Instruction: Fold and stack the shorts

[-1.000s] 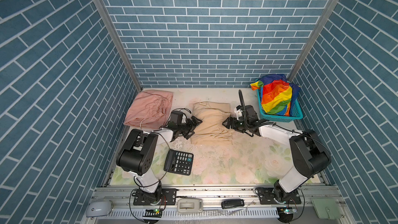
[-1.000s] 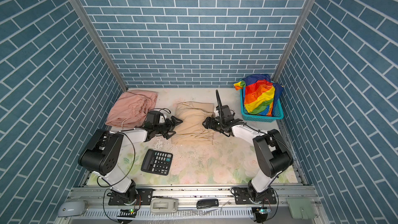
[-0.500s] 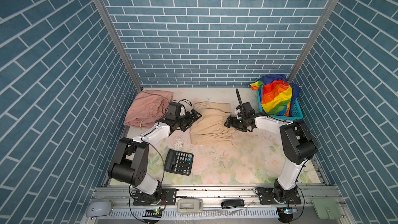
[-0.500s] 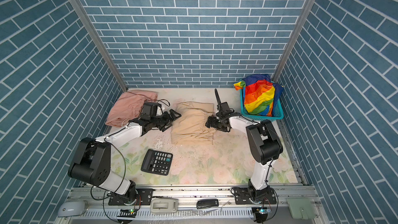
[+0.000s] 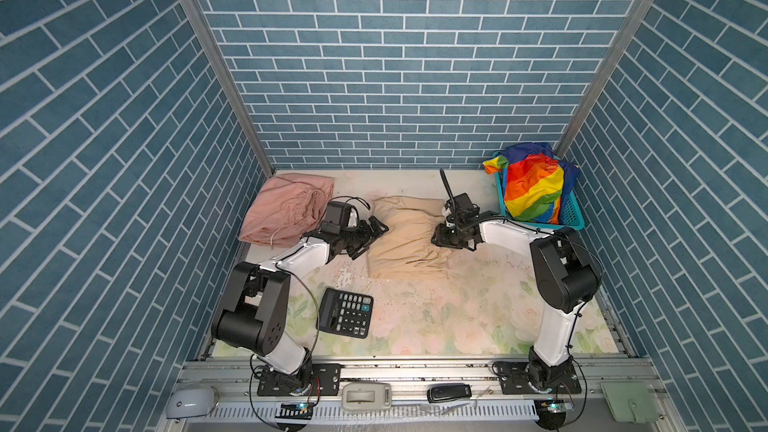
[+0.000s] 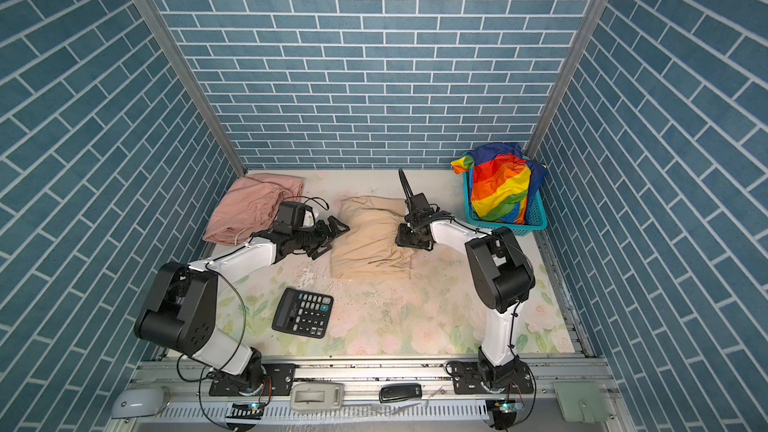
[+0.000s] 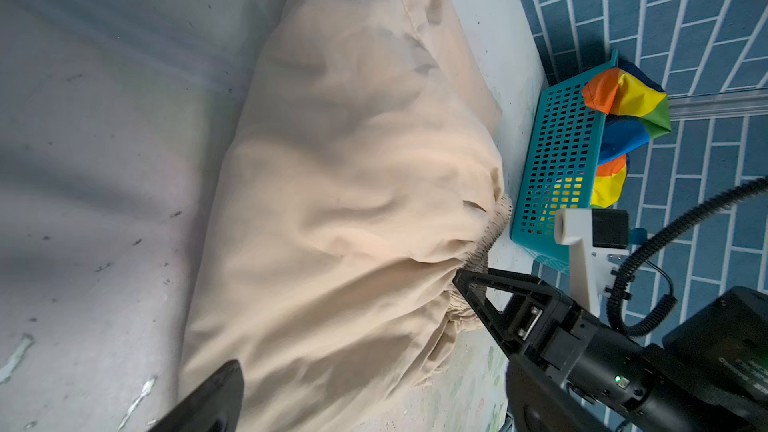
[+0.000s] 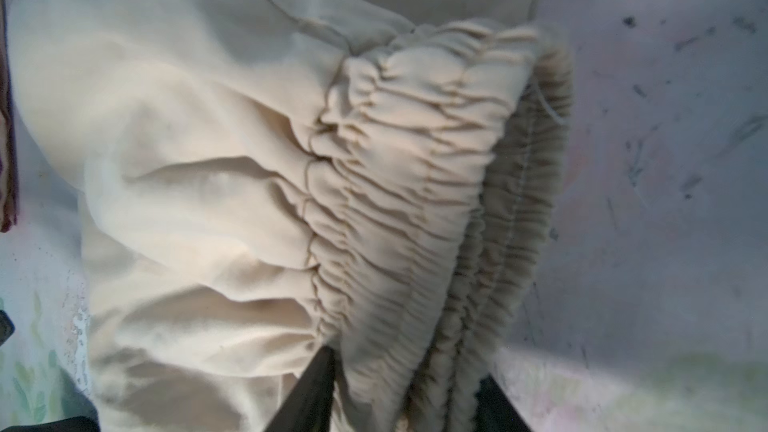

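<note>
A: Beige shorts [image 5: 409,243], where?
B: Mid-table, toward the back. Matte woven cloth, a soft rumpled lump, roughly rectangular. Waistband [image 8: 415,160] tightly gathered into fine ribbed puckers.
A: Right gripper [image 5: 441,238]?
B: At the shorts' right edge. In the right wrist view, black fingers [image 8: 316,388] sit either side of the waistband, pinching the ruched cloth between them.
A: Left gripper [image 5: 376,231]?
B: Jaws spread wide, holding nothing, just beside the shorts' left edge.
A: The other pairs?
B: Pink shorts [image 5: 286,211]: dull salmon, a folded-over slab in the back-left corner, pale cord end trailing. Rainbow shorts [image 5: 532,189]: glossy and slick, broad colour bands, bunched upright in a teal perforated plastic basket [image 5: 571,218], back right.
A: Surface?
B: Table [image 5: 457,309] has a pale floral print, scuffed and flaking. Black calculator [image 5: 345,312] lies flat, front left.
</note>
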